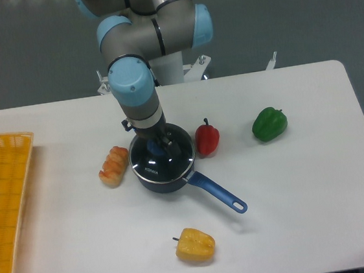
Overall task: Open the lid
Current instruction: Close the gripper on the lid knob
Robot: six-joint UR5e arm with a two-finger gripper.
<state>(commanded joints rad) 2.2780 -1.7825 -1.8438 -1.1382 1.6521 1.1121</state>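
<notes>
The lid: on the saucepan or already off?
On. The lid sits flat across the saucepan, with the gripper at its knob.

One fixed camera stands high at the table's (304,182) 6 o'clock edge, tilted down toward 12 o'clock; the arm's base (168,66) sits at the far side; the basket (6,194) is cut off at 9 o'clock; it is a mid-distance view.

The lid (163,158), clear glass with a metal rim, blue knob and white lettering, sits flat, closed, at frame centre.
</notes>
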